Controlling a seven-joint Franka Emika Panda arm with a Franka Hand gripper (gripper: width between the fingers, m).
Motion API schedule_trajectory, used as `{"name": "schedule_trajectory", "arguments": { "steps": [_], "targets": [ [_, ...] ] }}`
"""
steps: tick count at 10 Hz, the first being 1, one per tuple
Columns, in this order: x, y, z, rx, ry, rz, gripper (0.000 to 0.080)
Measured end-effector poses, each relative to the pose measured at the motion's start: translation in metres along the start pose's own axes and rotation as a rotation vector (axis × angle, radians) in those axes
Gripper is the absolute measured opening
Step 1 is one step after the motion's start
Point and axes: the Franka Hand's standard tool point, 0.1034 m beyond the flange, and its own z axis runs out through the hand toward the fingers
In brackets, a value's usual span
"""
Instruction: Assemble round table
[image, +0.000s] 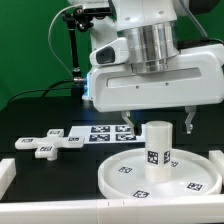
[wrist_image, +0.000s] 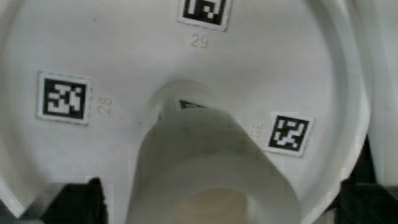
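My claw (image: 157, 118) hangs apart over the short white plastic cylinder leg (image: 155, 146), standing on the big white rimmed round disc (image: 110, 180). I think next: lower, squeeze the leg, twist it in.

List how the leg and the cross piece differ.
The leg is a short cylinder; the cross piece is flat, four-armed. The leg stands upright on the disc; the cross piece lies flat on the black table. The leg is under the open gripper; the cross piece lies off to the exterior view's left. Both are white with square black-and-white tags.
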Motion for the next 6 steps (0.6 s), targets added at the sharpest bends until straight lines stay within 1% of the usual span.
{"name": "schedule_trajectory", "arguments": {
  "steps": [2, 5, 6],
  "targets": [
    [0.0001, 0.0011, 0.0, -0.002, -0.007, -0.104, 0.0649],
    [0.0003, 0.0024, 0.0001, -0.006, -0.008, -0.336, 0.0649],
    [0.0005, 0.0024, 0.0001, -0.015, -0.008, -0.439, 0.0649]
  ]
}}
